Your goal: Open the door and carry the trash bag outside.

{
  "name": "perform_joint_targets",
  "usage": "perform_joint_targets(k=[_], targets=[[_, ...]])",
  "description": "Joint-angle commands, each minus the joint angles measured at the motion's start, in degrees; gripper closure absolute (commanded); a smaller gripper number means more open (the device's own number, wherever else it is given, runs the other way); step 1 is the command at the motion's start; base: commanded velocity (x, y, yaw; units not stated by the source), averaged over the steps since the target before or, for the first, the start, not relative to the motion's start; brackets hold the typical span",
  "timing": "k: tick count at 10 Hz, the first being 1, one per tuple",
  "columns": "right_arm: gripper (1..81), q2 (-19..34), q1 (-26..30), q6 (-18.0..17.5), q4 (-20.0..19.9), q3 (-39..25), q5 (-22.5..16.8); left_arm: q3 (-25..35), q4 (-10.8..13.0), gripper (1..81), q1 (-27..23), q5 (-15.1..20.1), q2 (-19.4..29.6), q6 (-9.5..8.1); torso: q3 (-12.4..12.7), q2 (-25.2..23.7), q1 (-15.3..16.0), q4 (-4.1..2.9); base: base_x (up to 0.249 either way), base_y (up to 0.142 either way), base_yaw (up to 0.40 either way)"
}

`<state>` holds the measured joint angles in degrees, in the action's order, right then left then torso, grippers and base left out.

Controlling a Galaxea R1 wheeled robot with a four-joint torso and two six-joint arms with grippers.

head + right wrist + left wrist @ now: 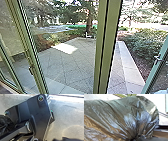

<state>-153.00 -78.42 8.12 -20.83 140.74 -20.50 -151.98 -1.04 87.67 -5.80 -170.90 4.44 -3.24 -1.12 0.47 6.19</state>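
Dark, shiny plastic makes up the trash bag [115, 116], close in the left wrist view, its folds drawn together into a tight neck. That neck suggests the left gripper has hold of it, but I cannot tell whether the jaws are closed; nor can I tell for the right gripper. Beyond, in the head view, a green post [110, 50] stands before the paving [72, 65]. To its right, a door leaf [153, 72] with a lever handle [157, 59] looks swung outward, with shrubs [145, 42] past it. I judge the door-opening is largely done and the carry is in hand. The next move calls for lining up with the gap and keeping the bag off the post and leaf.
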Motion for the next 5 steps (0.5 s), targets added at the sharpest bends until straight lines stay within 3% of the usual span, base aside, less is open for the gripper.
perform_joint_targets(k=[1, 2, 3, 5], targets=[[1.0, -2.2, -1.9, -25.8, 28.5, 0.1, 10.0, 0.0, 0.5, 81.1, -2.5, 2.9, 0.4, 0.31, 0.0, 0.0, 0.0, 0.02, 0.0, 0.0, 0.0], [1.0, -3.2, -2.3, -28.9, 29.5, -0.3, 10.4, 0.0, 0.5, 81.1, -2.5, 2.9, 0.4, 0.31, 0.0, 0.0, 0.0, 0.02, 0.0, 0.0, 0.0], [1.0, -4.3, -2.2, -28.9, 29.4, -0.1, 10.5, 0.0, 0.6, 81.1, -2.5, 2.9, 0.4, 0.31, 0.0, 0.0, 0.0, 0.02, 0.0, 0.0, 0.0], [1.0, -6.5, -2.8, -29.1, 29.4, 0.0, 14.8, 0.0, 0.4, 81.1, -2.5, 2.9, 0.6, 0.31, 0.0, 0.0, 0.0, 0.02, 0.0, 0.0, 0.0]])
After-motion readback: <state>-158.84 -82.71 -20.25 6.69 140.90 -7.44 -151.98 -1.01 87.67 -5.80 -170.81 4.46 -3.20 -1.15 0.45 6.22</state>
